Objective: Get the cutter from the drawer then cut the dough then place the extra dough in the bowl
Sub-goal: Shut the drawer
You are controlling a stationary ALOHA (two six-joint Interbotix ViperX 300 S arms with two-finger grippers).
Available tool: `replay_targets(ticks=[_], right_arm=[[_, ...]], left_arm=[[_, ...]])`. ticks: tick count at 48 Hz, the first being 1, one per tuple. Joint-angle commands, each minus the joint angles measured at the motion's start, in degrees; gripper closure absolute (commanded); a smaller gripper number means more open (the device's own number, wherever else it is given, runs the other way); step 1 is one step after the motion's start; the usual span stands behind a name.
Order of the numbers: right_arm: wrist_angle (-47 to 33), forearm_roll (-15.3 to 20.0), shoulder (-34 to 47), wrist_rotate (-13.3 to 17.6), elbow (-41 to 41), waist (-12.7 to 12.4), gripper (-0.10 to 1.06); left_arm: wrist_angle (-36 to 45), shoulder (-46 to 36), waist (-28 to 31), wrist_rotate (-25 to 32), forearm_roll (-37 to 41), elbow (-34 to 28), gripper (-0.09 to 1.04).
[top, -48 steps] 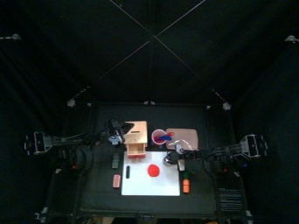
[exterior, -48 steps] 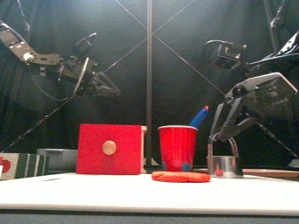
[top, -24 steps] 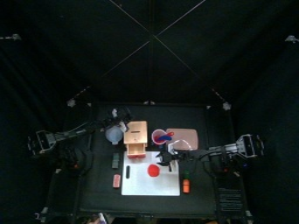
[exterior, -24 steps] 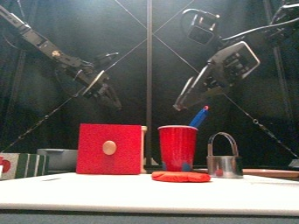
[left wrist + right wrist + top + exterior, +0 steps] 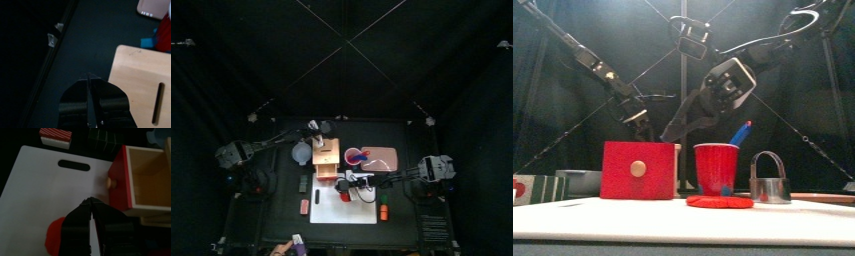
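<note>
Metal cutter [image 5: 767, 178] is seen upright just right of the red dough [image 5: 720, 201], already out of the pulled-out drawer [image 5: 118, 178]. It is judged light, rigid and smooth-walled, so the wire handle on top is best pinched. The dough lies flat on the white board [image 5: 633, 226] and is judged soft and easily torn, so any trimmings should be lifted by their outer edge. Right gripper [image 5: 89, 202] is held over the board, jaws pressed together, empty. Left gripper [image 5: 89, 76] is likewise closed, over the wooden box [image 5: 140, 70].

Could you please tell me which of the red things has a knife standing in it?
The red cup: a blue knife sticks out of it; the dough and drawer front hold nothing.
</note>
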Motion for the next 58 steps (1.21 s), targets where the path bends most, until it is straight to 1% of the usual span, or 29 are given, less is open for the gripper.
replay_targets(ticks=[1, 14, 19, 24, 37, 44, 58], right_arm=[[0.53, 0.0, 1.67, 0.09, -4.31, -0.26, 0.61], [6.68, 0.0, 9.05, -0.44, -13.01, -0.62, 0.61], [8.26, 0.0, 10.9, -0.53, -15.47, -1.32, 0.61], [9.76, -0.79, 12.3, -0.53, -17.49, -2.2, 0.61], [12.83, -5.27, 15.38, 0.09, -22.85, -5.19, 0.61], [13.18, -5.63, 16.96, 0.18, -25.58, -7.29, 0.61], [12.92, -5.98, 19.16, 0.09, -30.32, -10.02, 0.61]], left_arm=[[1.76, 1.41, 0.62, 4.39, -4.66, -3.08, 0.55], [3.69, 3.25, 2.02, 18.37, -17.84, -3.6, 0.55], [3.6, 3.6, 2.29, 21.88, -21.09, -3.6, 0.55], [3.6, 4.13, 2.37, 24.17, -23.2, -3.6, 0.55], [2.99, 4.83, 2.11, 24.96, -23.55, -3.6, 0.55], [1.85, 4.83, 2.02, 25.22, -23.12, -3.69, 0.55], [-0.97, 4.92, 1.93, 25.22, -21.71, -3.78, 0.55]])
